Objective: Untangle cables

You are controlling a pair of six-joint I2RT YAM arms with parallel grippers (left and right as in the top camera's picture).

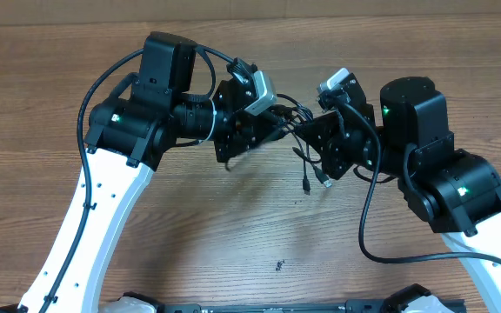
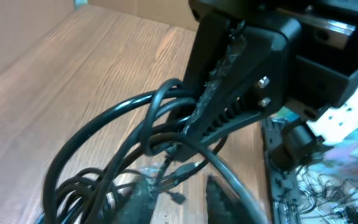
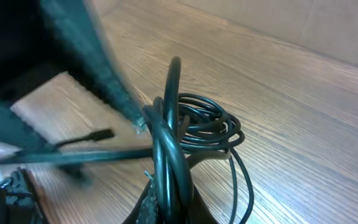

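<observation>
I see the cables [image 1: 301,149], thin glossy black cords in tangled round loops, hanging between my two grippers above the pale wood-grain table [image 1: 233,230], with small plug ends dangling. The right gripper [image 1: 318,132] is pressed tight on the bundle. Strands run between the fingers of the left gripper [image 1: 277,122], but I cannot tell whether it pinches them.

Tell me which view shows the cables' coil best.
Right wrist: the cables form a distinct coil against the table. Left wrist gives close, blurry loops; overhead only thin strands, partly hidden.
</observation>
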